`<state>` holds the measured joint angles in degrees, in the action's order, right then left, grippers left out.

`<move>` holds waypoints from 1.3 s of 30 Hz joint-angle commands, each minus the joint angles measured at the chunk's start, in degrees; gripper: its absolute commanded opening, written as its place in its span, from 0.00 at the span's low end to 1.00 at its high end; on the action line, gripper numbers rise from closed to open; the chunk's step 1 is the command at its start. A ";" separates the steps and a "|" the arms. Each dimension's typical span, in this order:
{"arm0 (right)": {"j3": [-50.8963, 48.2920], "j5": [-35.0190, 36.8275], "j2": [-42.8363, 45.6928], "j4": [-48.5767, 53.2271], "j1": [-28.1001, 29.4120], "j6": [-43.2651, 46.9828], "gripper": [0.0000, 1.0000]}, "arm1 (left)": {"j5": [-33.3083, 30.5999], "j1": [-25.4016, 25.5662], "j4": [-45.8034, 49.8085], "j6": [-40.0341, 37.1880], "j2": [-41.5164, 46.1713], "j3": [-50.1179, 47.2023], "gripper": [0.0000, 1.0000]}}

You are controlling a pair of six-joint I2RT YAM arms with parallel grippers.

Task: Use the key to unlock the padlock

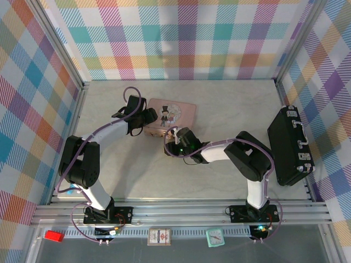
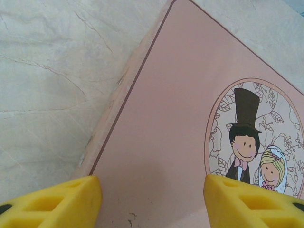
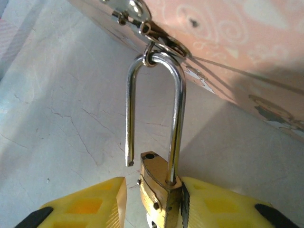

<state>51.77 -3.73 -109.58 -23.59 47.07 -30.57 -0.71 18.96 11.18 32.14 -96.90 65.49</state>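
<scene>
Progress looks all but complete to me. From the top external view I see the pink tin (image 1: 174, 112) on the desk (image 1: 219, 104), with my left tool (image 1: 140, 121) at its left end and my right tool (image 1: 171, 134) at its near edge. The lock is too small to read from up there.

My left wrist view adds that the left tool's jaws stand well apart above the tin's lid (image 2: 166, 133), nothing between them, and the cartoon couple (image 2: 254, 152) off to one side.

My right wrist view settles what the others cannot. The padlock (image 3: 159, 190) hangs from the tin's hasp (image 3: 159, 38), and its shackle (image 3: 176, 104) has sprung, the free leg clear of the hole in the brass body. I judge the unlocking done; only unhooking from the hasp may remain. The right tool's yellow fingers (image 3: 223, 204) flank the body. One seems against it and a sliver of desk shows beside the other, so I cannot tell whether it pinches.
</scene>
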 commanded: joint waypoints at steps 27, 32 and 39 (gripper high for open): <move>8.90 4.89 -7.35 21.32 0.90 -3.12 0.27 | -1.73 -0.42 5.26 2.56 0.02 -5.20 0.58; 8.77 7.60 -6.34 22.78 1.19 -3.97 0.16 | -2.78 -0.42 5.26 3.25 0.40 -5.76 0.58; 5.11 15.01 -0.97 23.66 1.16 -5.64 0.06 | -3.59 -0.35 2.48 4.39 1.16 -7.82 0.57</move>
<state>60.01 3.29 -110.34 -10.46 48.84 -35.97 -1.83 18.98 5.91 35.14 -94.85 61.28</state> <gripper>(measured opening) 0.120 0.574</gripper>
